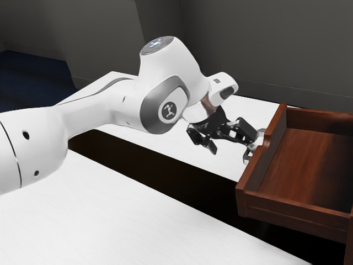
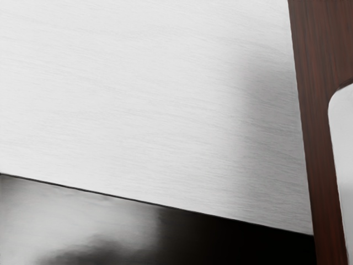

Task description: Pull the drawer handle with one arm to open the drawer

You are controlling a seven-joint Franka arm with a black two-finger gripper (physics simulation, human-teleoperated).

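- While the white Franka arm (image 1: 110,113) comes in from the exterior view's left and stretches toward its right, the black gripper (image 1: 229,150) hangs over the white tabletop (image 1: 165,221), just short of the drawer (image 1: 309,165).
- The jaws stand wide apart, with nothing held between them and both fingers pointing down toward the table.
- One finger (image 1: 212,147) is on the side away from the drawer. The other is close up against the drawer's front panel (image 1: 266,157).
- A pale sliver of the drawer handle (image 1: 260,132) shows on the outer face of that panel, right beside the nearer finger. I cannot tell whether the two touch.
- The drawer is dark reddish-brown wood at the exterior view's right. Its side walls and inner floor are exposed from above.
- A dark glossy band (image 1: 165,171) runs between the near white surface and the farther white surface (image 1: 251,110) under the gripper.
- From the wrist view, the brushed white surface (image 2: 154,110) lies under the hand, with the dark band (image 2: 138,237) along one edge.
- Also from the wrist view, the wood-grain front panel (image 2: 309,110) stands upright beside the hand. The handle (image 2: 343,165) appears there as a pale piece with a rounded corner set against the wood.
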